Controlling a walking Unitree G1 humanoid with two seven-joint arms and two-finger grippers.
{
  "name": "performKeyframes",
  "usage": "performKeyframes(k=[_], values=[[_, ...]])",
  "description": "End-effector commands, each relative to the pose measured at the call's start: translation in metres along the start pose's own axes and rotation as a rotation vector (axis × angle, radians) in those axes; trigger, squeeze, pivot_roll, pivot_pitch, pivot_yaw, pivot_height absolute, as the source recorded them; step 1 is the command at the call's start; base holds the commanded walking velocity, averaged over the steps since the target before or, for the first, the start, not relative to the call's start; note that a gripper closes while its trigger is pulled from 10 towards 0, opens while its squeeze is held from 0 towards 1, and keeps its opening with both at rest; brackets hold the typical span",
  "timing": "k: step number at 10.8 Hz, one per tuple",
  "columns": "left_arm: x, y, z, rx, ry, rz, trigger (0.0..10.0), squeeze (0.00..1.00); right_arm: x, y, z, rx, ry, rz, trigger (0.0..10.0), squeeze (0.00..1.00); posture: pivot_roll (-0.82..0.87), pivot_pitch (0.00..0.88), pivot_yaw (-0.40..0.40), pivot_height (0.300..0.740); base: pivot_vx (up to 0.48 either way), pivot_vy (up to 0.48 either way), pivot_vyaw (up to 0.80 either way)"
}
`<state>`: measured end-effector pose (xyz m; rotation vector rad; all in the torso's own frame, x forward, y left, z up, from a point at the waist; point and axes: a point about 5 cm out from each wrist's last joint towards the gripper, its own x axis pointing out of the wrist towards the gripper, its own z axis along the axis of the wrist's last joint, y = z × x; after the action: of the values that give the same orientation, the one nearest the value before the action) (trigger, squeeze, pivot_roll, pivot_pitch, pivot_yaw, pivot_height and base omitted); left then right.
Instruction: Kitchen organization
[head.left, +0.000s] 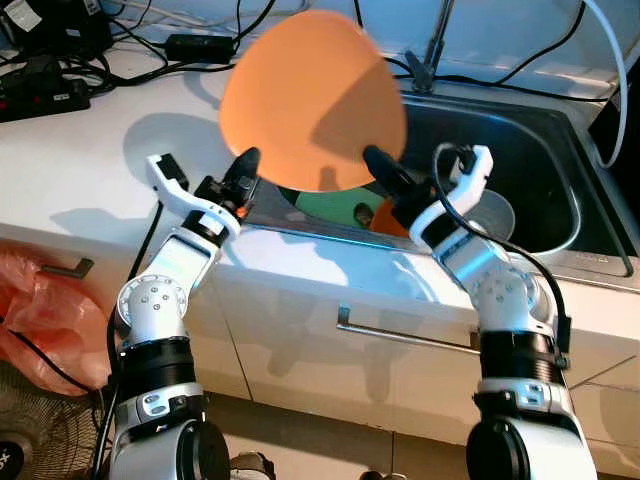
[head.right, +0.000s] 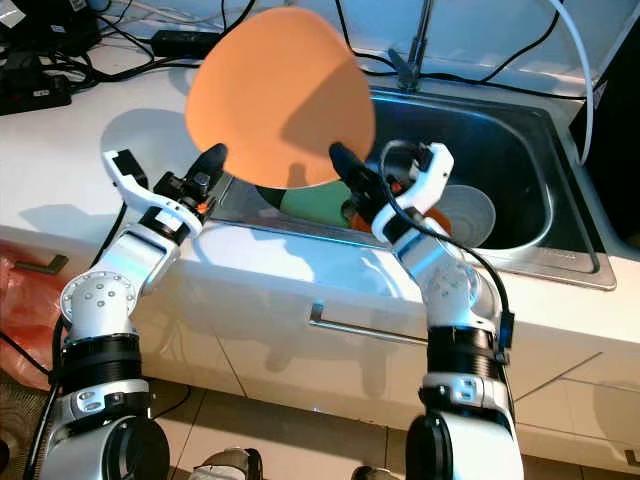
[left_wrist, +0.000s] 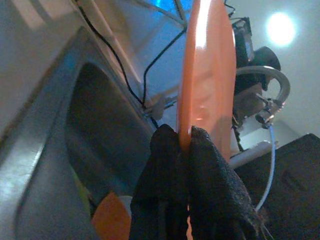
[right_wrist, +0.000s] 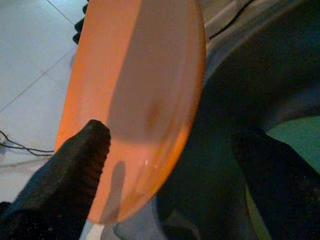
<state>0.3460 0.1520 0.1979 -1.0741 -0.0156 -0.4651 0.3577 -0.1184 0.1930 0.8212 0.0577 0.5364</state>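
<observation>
Left eye view: a round, shallow orange plastic plate (head.left: 312, 98) is held upright above the near left corner of a stainless-steel sink basin (head.left: 560, 205), in the upper centre of the frame.
Left tool (head.left: 243, 170): at the plate's lower left rim; in the left wrist view both black fingers (left_wrist: 210, 185) are pressed together on the plate's edge, one on each face.
Right tool (head.left: 420, 185): at the plate's lower right rim, fingers spread apart; in the right wrist view one finger (right_wrist: 65, 185) stands in front of the plate's face, the other stands off over the basin.
Sink contents: a green round plate (head.left: 330, 205) lies on the basin floor below the held plate, a small orange dish (head.left: 385, 215) just beside it, and a pale translucent bowl (head.left: 495, 215) at centre right of the frame.
White table (head.left: 90, 160): surrounds the sink, occupying the left half of the frame; black cables and a power strip (head.left: 45, 95) lie at the upper left.
Faucet (head.left: 430, 50): rises behind the basin, top centre.
Cabinet front: a metal bar handle (head.left: 400, 335) below the sink edge, lower centre.
Floor: a pink plastic bag (head.left: 35, 310) at the lower left.
</observation>
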Motion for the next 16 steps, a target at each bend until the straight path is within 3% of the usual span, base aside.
performKeyframes(k=[1, 2, 7, 12, 16], values=[[0.001, -0.012, 0.002, 0.004, -0.012, -0.056, 0.0, 0.0, 0.002, 0.001, 0.005, 0.008, -0.025, 0.001, 4.0, 0.0, 0.13, 0.074, -0.012, 0.74, 0.0, 0.0, 0.0], [0.001, -0.014, -0.001, -0.006, -0.002, -0.067, 0.0, 0.0, 0.004, 0.004, 0.008, 0.02, -0.049, 0.015, 0.0, 0.0, 0.13, 0.074, -0.012, 0.74, 0.0, 0.0, 0.0], [-0.003, -0.019, -0.013, -0.032, 0.062, -0.102, 0.0, 0.0, 0.012, 0.008, 0.017, 0.034, -0.087, 0.04, 0.0, 0.0, 0.13, 0.077, -0.014, 0.74, 0.0, 0.0, 0.0], [-0.004, -0.016, -0.007, -0.014, 0.063, -0.086, 0.0, 0.0, 0.009, 0.004, 0.023, 0.057, -0.112, 0.026, 0.0, 0.0, 0.13, 0.079, -0.018, 0.74, 0.0, 0.0, 0.0], [-0.004, -0.017, -0.017, 0.012, 0.119, -0.081, 0.1, 0.0, 0.008, 0.002, 0.023, 0.057, -0.109, 0.023, 0.0, 0.0, 0.13, 0.08, -0.018, 0.74, 0.0, 0.0, 0.0]])
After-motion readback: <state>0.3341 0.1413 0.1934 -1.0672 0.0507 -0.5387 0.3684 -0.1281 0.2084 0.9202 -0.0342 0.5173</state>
